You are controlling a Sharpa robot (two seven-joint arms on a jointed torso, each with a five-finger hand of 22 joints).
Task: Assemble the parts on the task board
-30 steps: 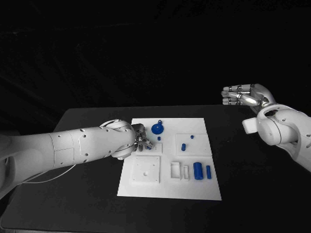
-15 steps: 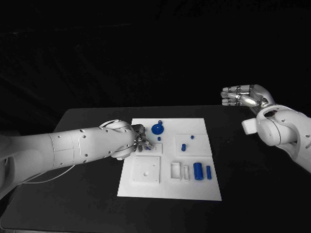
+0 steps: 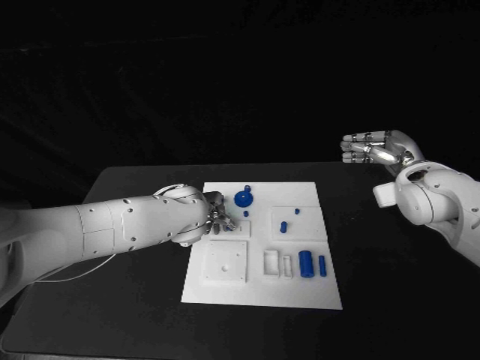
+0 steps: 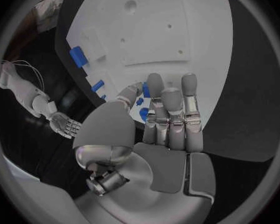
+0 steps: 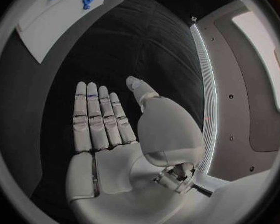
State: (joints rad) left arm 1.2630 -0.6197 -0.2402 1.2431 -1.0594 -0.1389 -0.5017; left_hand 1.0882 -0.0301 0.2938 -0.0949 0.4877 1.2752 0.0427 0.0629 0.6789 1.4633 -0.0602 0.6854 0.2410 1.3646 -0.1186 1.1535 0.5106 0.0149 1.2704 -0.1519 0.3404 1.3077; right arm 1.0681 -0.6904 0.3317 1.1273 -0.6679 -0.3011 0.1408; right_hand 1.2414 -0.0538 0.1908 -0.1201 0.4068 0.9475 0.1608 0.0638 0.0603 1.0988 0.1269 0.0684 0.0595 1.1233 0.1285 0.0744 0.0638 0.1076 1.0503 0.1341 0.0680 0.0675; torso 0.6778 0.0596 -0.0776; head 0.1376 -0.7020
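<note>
The white task board (image 3: 264,289) lies in the middle of the black table. My left hand (image 3: 217,215) is over the board's far left part, its fingers (image 4: 171,112) bent and side by side. The thumb bends toward a small blue piece (image 4: 145,90); I cannot tell whether it is pinched. A round blue part (image 3: 244,199) lies just beyond the hand. Two small blue pieces (image 3: 284,225) lie further right, and two blue cylinders (image 3: 305,264) near the front right. My right hand (image 3: 379,148) is raised beyond the table's far right. Its fingers (image 5: 99,117) are straight, its thumb apart, and it holds nothing.
A raised white square plate (image 3: 226,261) and a small white block (image 3: 272,262) sit on the board's near half. Black table (image 3: 121,285) shows on both sides of the board. The board (image 5: 59,20) lies far from the right hand.
</note>
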